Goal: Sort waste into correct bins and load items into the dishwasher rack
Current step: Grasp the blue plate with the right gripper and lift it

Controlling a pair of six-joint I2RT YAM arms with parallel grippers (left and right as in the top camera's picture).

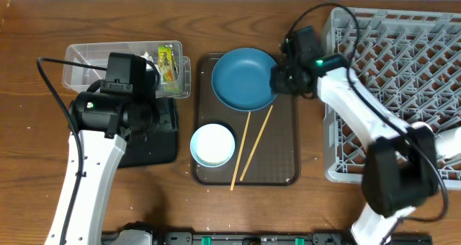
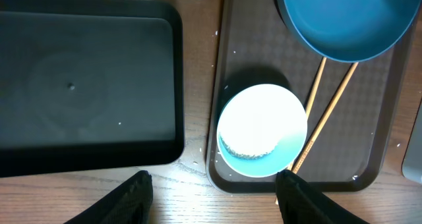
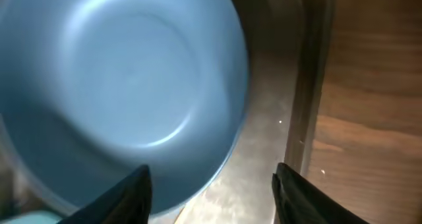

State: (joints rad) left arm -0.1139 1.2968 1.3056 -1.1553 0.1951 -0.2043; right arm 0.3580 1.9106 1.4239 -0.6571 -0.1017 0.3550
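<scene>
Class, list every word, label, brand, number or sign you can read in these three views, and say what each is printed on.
On the snack wrapper in the clear tub: some dark print, too small and blurred to read.
On the blue plate, white bowl, black tray and dishwasher rack: no text visible.

White bowl (image 2: 262,130) on brown tray (image 2: 250,46), chopsticks (image 2: 330,109) beside it

one dark blue plate (image 1: 243,78), one white bowl (image 1: 212,145) and two wooden chopsticks (image 1: 240,150). one brown serving tray (image 1: 277,158), one black tray (image 1: 155,148), one clear tub (image 1: 79,65) and one snack wrapper (image 1: 168,63). one grey dishwasher rack (image 1: 403,72).
</scene>
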